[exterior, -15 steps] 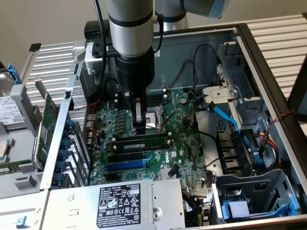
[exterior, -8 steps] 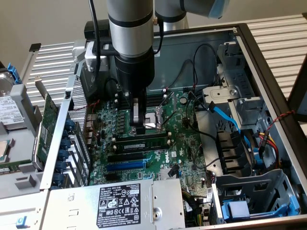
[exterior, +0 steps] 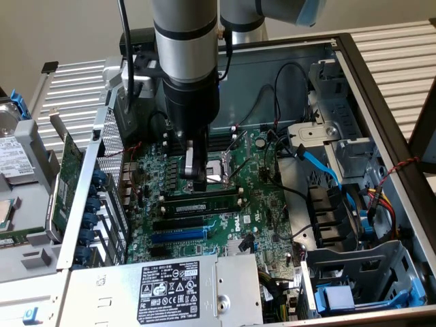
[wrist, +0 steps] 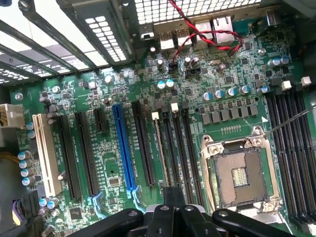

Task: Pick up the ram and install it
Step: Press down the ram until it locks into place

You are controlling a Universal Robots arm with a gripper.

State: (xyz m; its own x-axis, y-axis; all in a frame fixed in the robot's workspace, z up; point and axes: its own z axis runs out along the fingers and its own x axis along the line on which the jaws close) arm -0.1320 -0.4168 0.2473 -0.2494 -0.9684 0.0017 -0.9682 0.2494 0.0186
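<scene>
Tool closed, over ram seated in motherboard slot

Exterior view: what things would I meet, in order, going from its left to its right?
Hard drive → green expansion card → blue card clips → tool → processor socket → light-blue cable → red and yellow wires.

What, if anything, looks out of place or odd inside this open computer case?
The processor socket sits bare, its contacts exposed with no chip or cooler on it. A twisted red-and-black wire trails loose over the board's rear ports. The memory stick stands in a slot; nothing looks broken or spilled.
</scene>
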